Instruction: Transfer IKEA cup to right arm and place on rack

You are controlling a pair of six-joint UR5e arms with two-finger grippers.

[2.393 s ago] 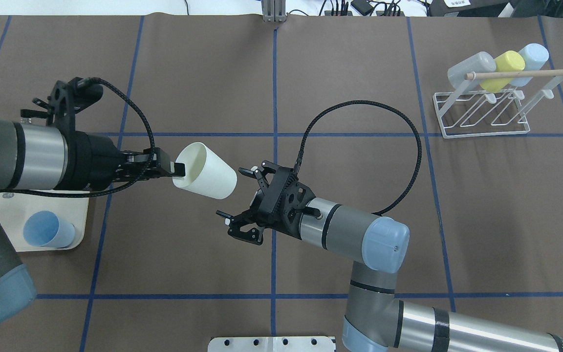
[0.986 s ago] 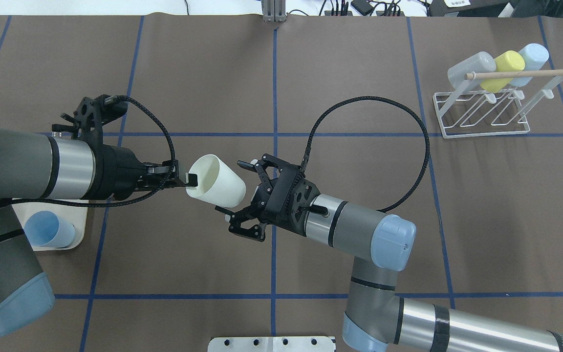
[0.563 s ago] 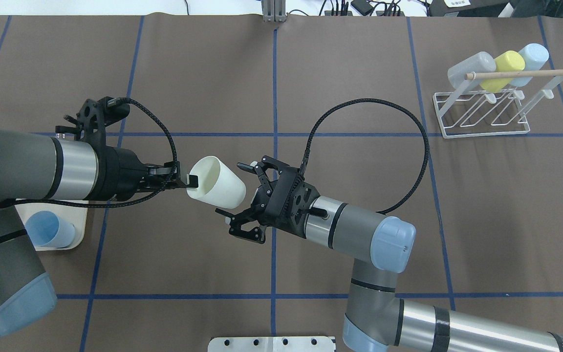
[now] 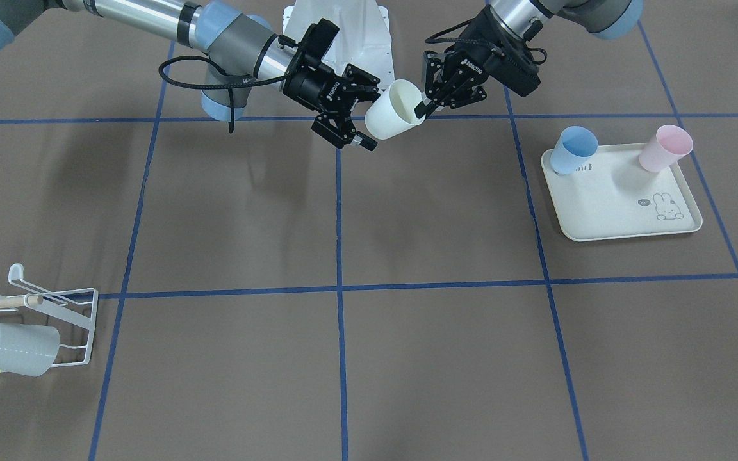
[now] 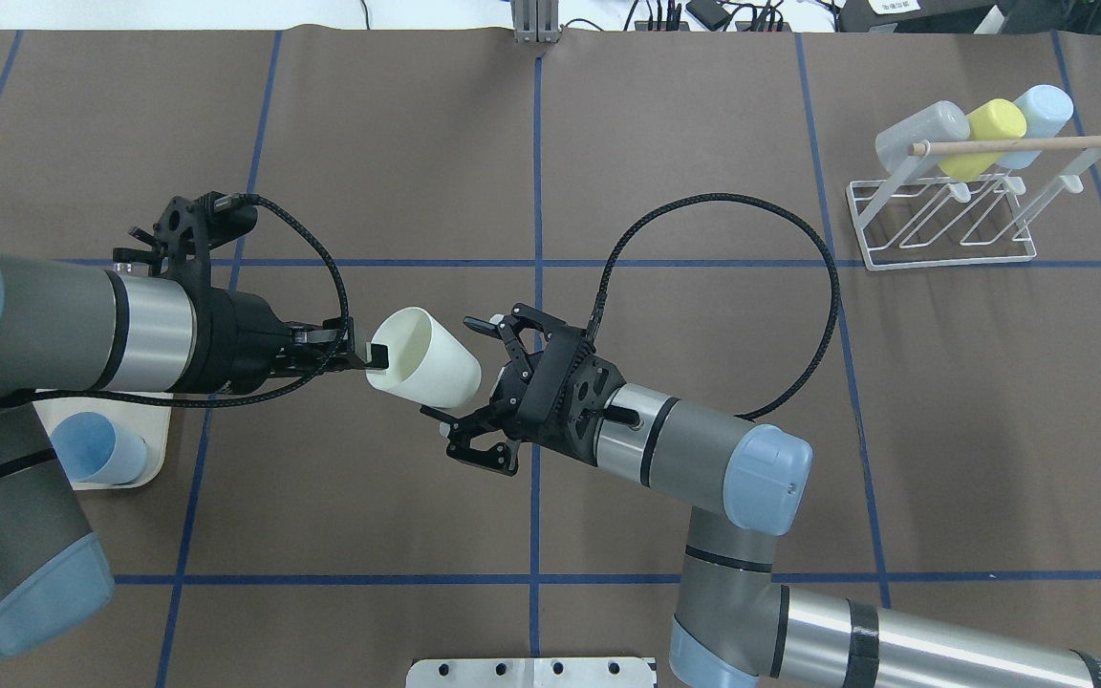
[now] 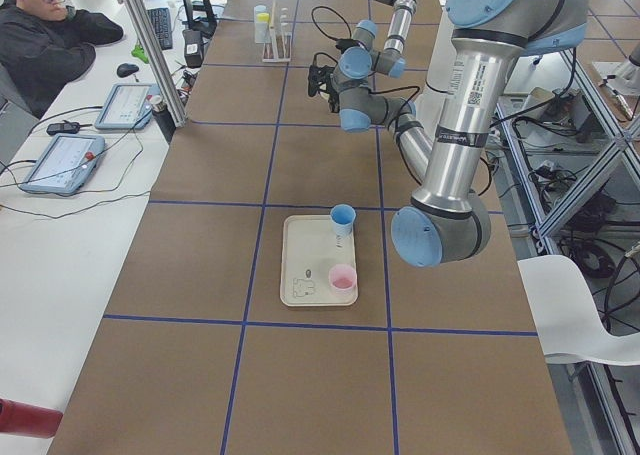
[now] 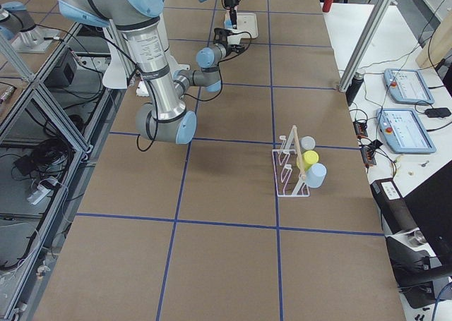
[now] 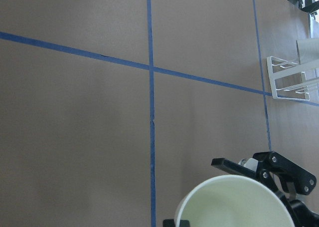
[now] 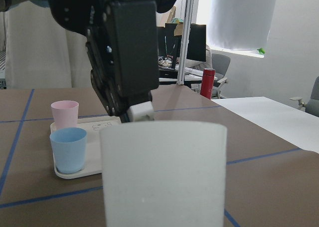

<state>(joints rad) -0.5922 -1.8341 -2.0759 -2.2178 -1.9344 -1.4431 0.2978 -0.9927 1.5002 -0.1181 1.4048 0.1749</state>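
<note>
I'd say the handover is right at its midpoint. The left arm reaches in over the middle of the desk, holding the white cup up in the air. The cup lies nearly on its side, mouth towards the left arm and closed end towards the right arm. The left jaws are pinching the cup's rim, 1 finger inside the mouth and 1 outside. The right jaws are spread wide and sit astride the cup's closed end, 1 finger on either side. I cannot tell whether either finger touches the wall, but they have plainly not clamped down.

As I judge it, the pick-up is done and the cup has been brought to the meeting point. The tray on the robot's left holds 2 others, a blue cup and a pink cup.

The rest of the task is not yet done. The right jaws have to press onto the cup, the left jaws have to let go of the rim, and the right arm then has to carry the cup to the rack. That stands well apart, towards the desk's far right corner. It already carries 3 cups side by side: a grey cup, a yellow cup and a pale blue cup. The nearer prongs look free, so I would expect the white cup to go there.
</note>
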